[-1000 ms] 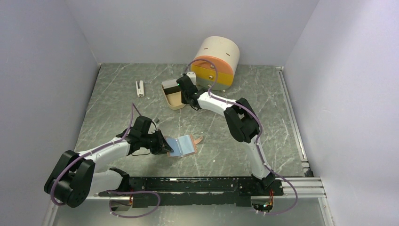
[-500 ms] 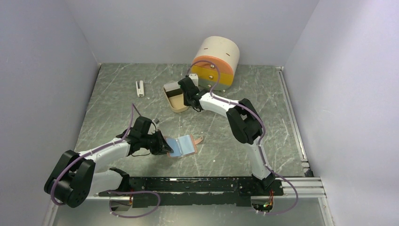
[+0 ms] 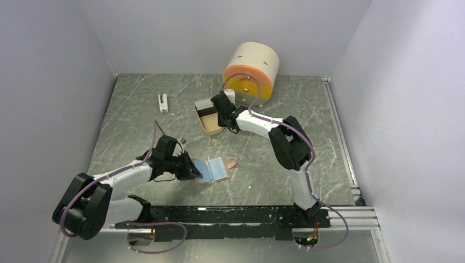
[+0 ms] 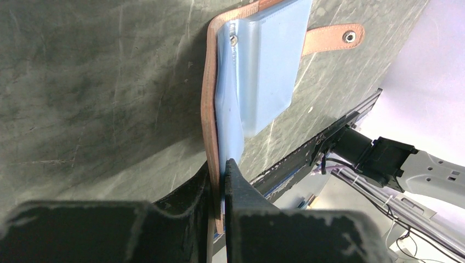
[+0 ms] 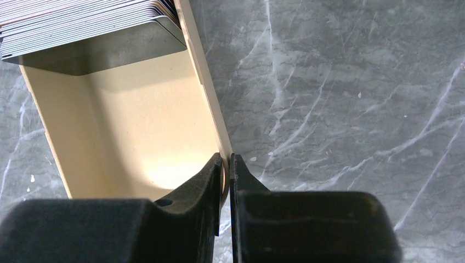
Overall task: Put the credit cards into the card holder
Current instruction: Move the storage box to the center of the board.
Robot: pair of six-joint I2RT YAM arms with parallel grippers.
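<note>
Your worktop (image 3: 137, 131), viewed from above.
The card holder (image 3: 213, 170) lies near you, left of centre. Behind it sits the tray (image 5: 126, 120), with the credit cards (image 5: 88, 24) at its far end. A round box (image 3: 251, 71) stands behind that.

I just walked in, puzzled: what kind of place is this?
Probably a robot test booth: plain walls box in a marble-look table, and the left arm and right arm, bolted to a rail, grip a card holder and a beige tray.
</note>
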